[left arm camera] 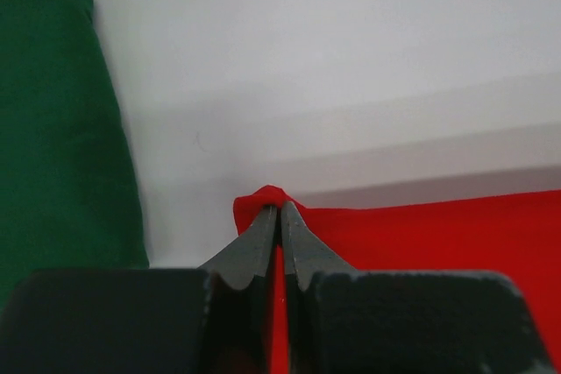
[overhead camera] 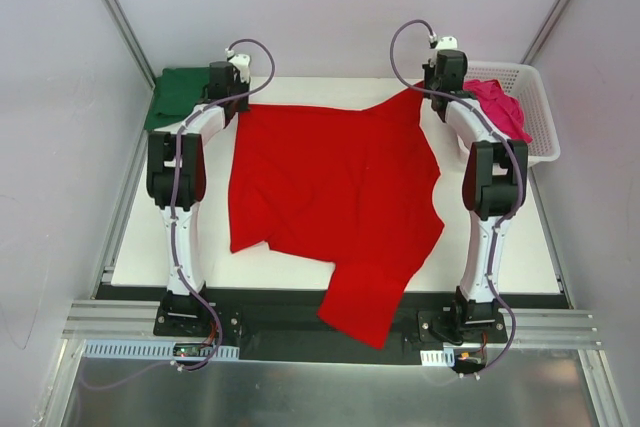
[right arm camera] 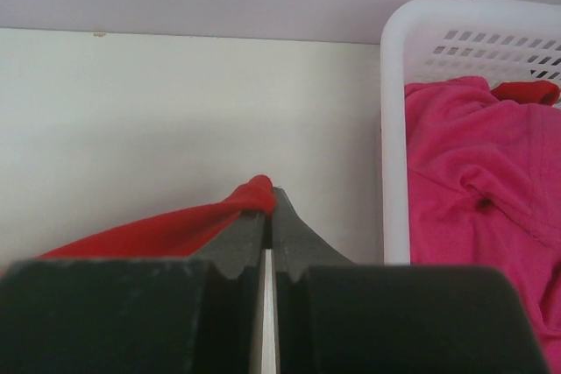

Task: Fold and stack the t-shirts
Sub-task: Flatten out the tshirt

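A bright red t-shirt lies spread across the white table, one sleeve hanging over the near edge. My left gripper is shut on its far left corner. My right gripper is shut on the far right corner, which is drawn up into a point. A folded dark green t-shirt rests at the far left corner of the table, and it fills the left edge of the left wrist view. A magenta-pink t-shirt lies crumpled in the basket, also seen close up.
A white lattice basket stands at the far right of the table, its rim just right of my right gripper. A scrap of red cloth shows inside it. Grey walls close the back and sides.
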Controlling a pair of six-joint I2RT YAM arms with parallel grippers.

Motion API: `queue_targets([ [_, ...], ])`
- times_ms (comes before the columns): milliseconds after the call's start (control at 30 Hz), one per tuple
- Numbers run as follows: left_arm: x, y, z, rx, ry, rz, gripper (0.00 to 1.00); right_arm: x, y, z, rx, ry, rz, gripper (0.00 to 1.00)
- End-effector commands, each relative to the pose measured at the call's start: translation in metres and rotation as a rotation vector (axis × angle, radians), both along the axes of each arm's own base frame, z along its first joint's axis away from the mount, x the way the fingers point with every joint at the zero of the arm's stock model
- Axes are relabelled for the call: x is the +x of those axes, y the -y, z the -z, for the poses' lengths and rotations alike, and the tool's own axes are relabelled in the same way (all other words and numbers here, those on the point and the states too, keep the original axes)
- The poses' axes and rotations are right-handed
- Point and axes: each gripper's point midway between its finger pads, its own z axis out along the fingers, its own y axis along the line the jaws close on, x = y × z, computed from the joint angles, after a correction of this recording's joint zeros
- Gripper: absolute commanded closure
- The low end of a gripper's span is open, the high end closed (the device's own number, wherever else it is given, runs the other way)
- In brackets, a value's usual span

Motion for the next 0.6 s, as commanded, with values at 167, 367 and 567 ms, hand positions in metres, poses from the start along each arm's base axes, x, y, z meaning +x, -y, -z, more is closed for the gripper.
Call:
queue_targets([
  [167,0.025,-0.021,-0.015,0.053,0.065,-0.066,0.18,0.015,0.004,-0.021,-0.013,0.053,-0.013,0.58],
  [367,0.023,-0.024,-0.040,0.055,0.102,-0.084,0.01,0.007,0.008,-0.053,-0.026,0.110,0.006,0.21],
  [567,-0.006,-0.023,-0.125,0.014,0.212,-0.094,0.01,-0.024,0.011,-0.114,0.016,0.179,0.029,0.13],
])
